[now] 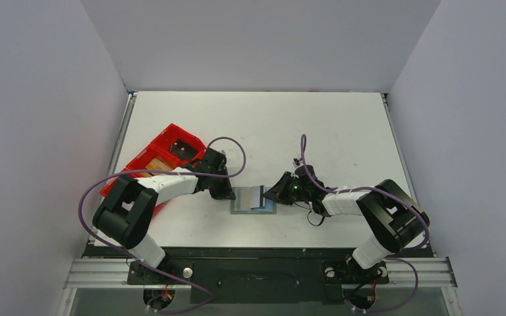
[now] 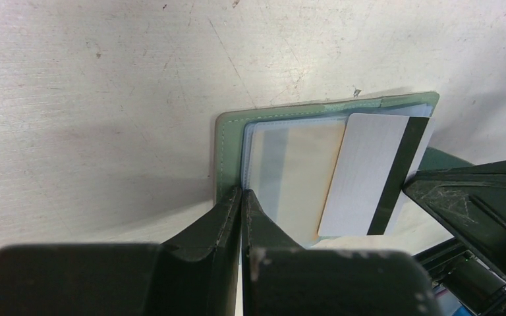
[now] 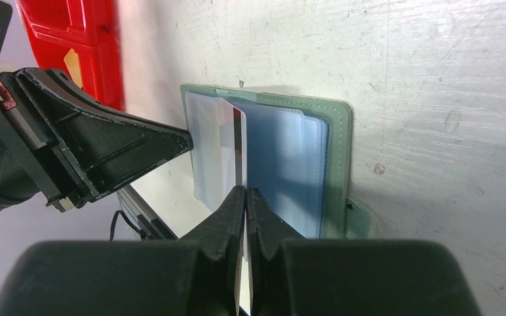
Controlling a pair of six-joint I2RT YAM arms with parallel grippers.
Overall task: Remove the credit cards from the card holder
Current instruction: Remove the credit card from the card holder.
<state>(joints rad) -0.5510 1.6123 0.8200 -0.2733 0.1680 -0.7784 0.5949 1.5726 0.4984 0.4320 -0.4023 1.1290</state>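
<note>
At the near middle of the scuffed white table (image 1: 342,131), just ahead of both arm bases, these items are showing.

Item 1: grey-green rectangular folding card holder (image 3: 339,158), lying open and flat, its clear plastic sleeves (image 3: 204,151) facing up.

Item 2: left gripper (image 2: 242,197), jaws sitting fully together with nothing visible between them. Its tips are bearing on the holder's left cover edge, apparently pinning it down.

Item 3: right gripper (image 3: 246,194), jaws clamping the thin white-backed striped credit card (image 2: 369,171) with its black magnetic band. The card is standing on edge over the open holder. Whether its far corner is free of a sleeve is not telling from these views.

Item 4: tan-gold card (image 2: 306,178) sitting in a left-hand sleeve, and bluish sleeves on the right with no card showing in them. The tan-gold card is awaiting removal.

Item 5: long red plastic tray (image 1: 165,148), lying well to the left, beyond the left arm.

Handling note, as judgement: the extraction is looking part done. The pull is calling for a straight draw along the card's own plane, away from the sleeve mouth, while the left tips are pressing firmly so the holder is not lifting or sliding. Twisting is risking a bent card or a torn sleeve. A slipping pinch is risking a dropped card.
</note>
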